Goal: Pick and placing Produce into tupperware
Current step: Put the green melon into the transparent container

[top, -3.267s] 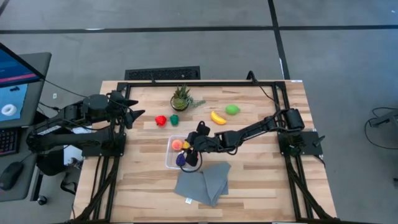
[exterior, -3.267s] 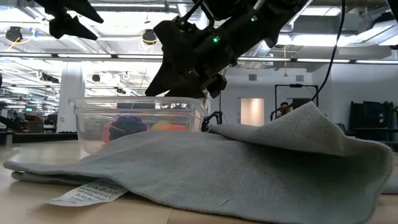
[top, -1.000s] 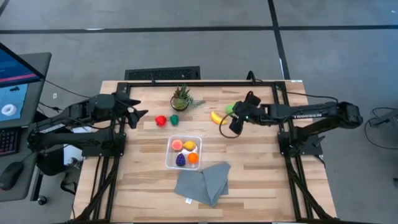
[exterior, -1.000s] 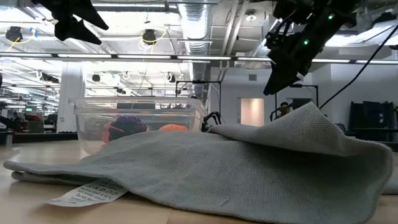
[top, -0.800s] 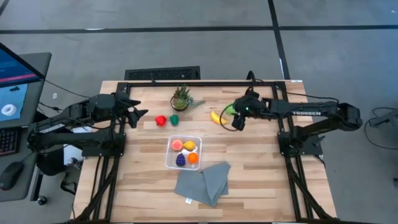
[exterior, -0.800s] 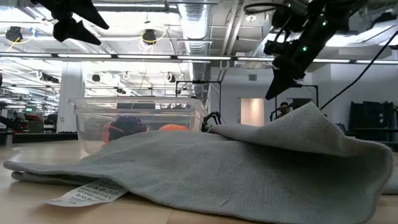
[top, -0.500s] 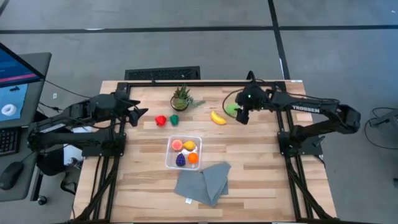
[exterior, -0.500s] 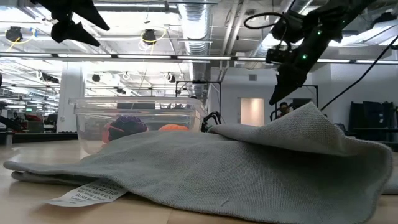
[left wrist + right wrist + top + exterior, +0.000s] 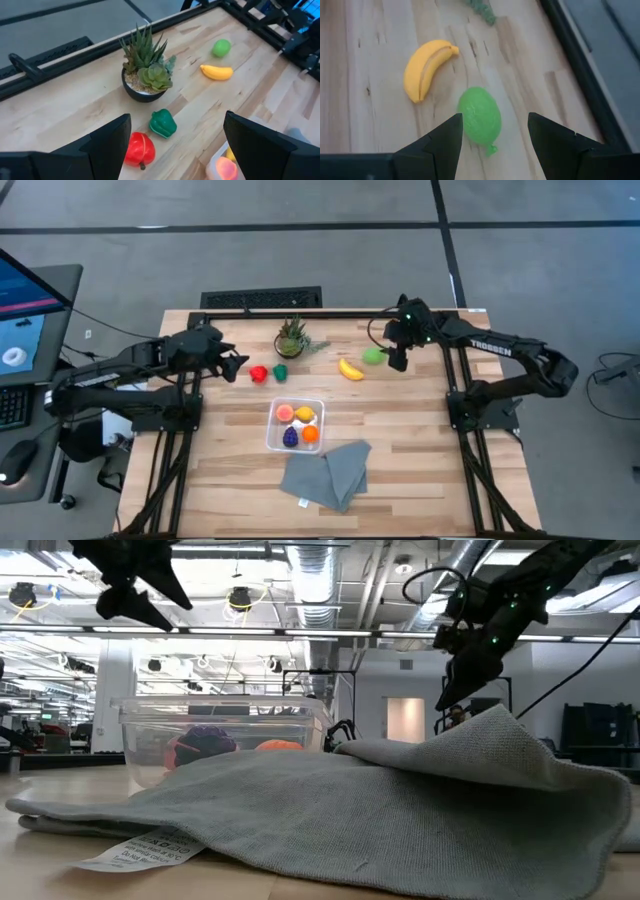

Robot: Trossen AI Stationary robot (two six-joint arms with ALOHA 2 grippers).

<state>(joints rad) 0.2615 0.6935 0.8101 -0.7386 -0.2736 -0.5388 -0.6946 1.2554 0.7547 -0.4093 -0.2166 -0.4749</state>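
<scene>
One pale wooden table (image 9: 420,450)

The right gripper (image 9: 397,361) has left the tupperware (image 9: 275,433) and swung to the far right, over the lime green fruit (image 9: 373,356). The left gripper (image 9: 236,366) has edged toward the red fruit (image 9: 258,373).
</scene>
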